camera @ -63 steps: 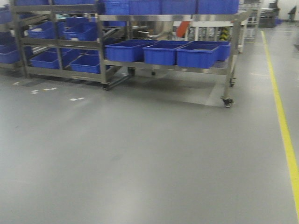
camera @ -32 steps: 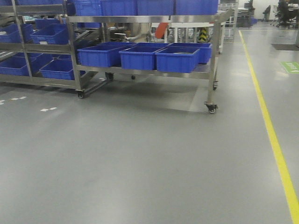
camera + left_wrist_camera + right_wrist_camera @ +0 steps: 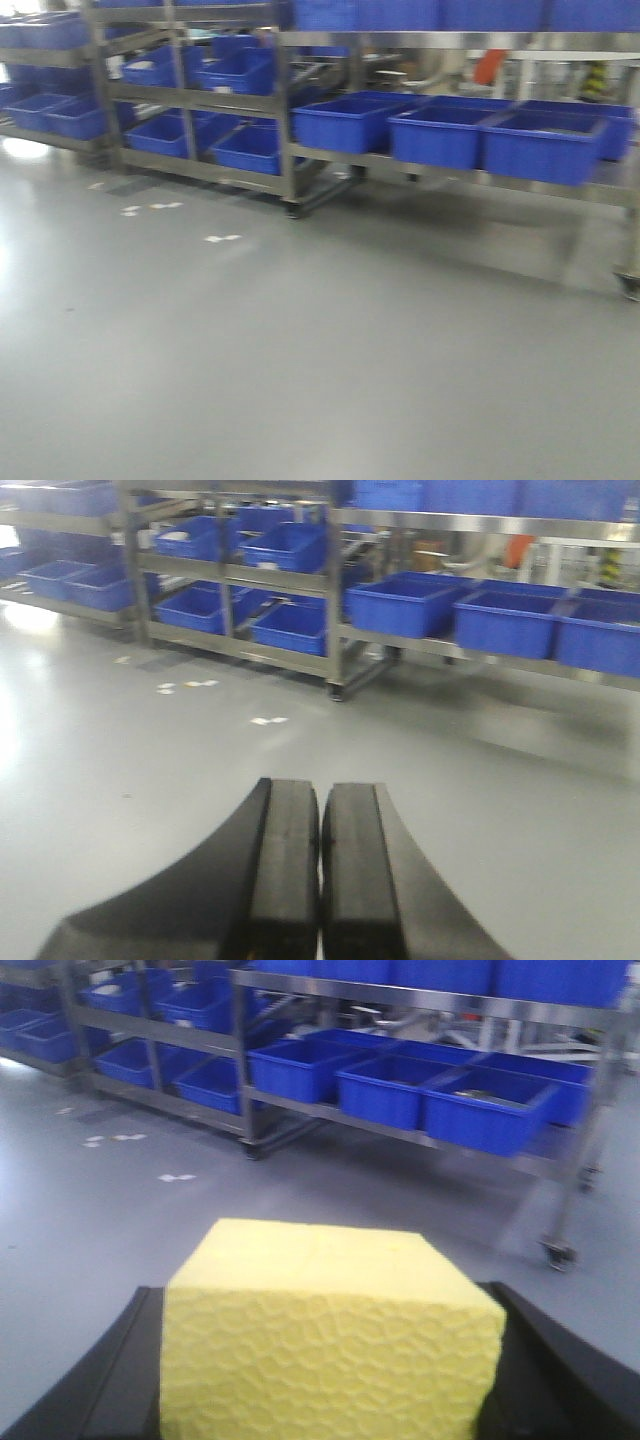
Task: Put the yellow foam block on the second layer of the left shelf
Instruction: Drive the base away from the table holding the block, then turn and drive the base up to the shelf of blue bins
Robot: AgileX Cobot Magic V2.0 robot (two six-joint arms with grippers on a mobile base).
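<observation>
The yellow foam block [image 3: 330, 1340] fills the bottom of the right wrist view. My right gripper [image 3: 322, 1305] is shut on it, one black finger showing on each side. Low in the left wrist view, my left gripper [image 3: 321, 792] is shut, its two black pads pressed together with nothing between them. The left shelf [image 3: 185, 95] is a metal rack with several layers holding blue bins. It stands at the far left across the grey floor, well away from both grippers. Neither gripper shows in the front view.
A wheeled metal cart [image 3: 450, 165] with a row of blue bins [image 3: 440, 130] stands to the right of the rack. One of its casters [image 3: 556, 1251] rests on the floor. White floor marks [image 3: 222, 238] lie in front of the rack.
In the front view the racks have slid to the right and look nearer. More of the left rack shows, and the yellow floor line has left the view.
</observation>
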